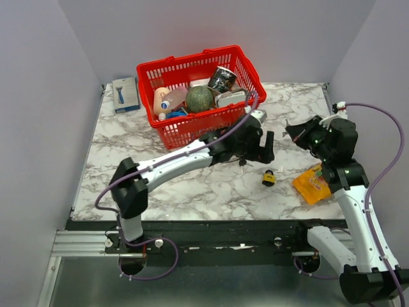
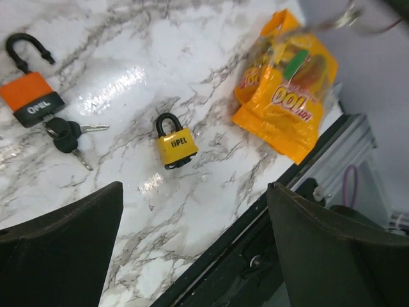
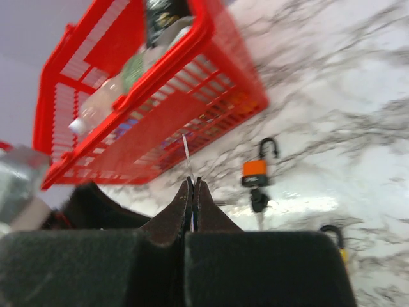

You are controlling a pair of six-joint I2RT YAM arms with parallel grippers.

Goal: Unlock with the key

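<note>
A small yellow padlock (image 2: 174, 144) lies shut on the marble table (image 2: 128, 57); it also shows in the top view (image 1: 269, 178). An orange padlock (image 2: 29, 96) with its shackle open lies left of it, with black-headed keys (image 2: 66, 135) at its base. My left gripper (image 2: 195, 214) hovers above them, open and empty; in the top view it (image 1: 259, 146) is over the table's middle. My right gripper (image 3: 193, 183) is shut on a thin silver key blade (image 3: 186, 153) that sticks out past the tips. It (image 1: 295, 132) hangs above the table, right of the left gripper. The orange padlock (image 3: 255, 170) lies beyond it.
A red basket (image 1: 179, 131) full of groceries stands at the back, just behind the left arm. An orange snack bag (image 1: 312, 184) lies at the right near the front edge, beside the yellow padlock. A blue-and-white packet (image 1: 126, 94) lies at the back left.
</note>
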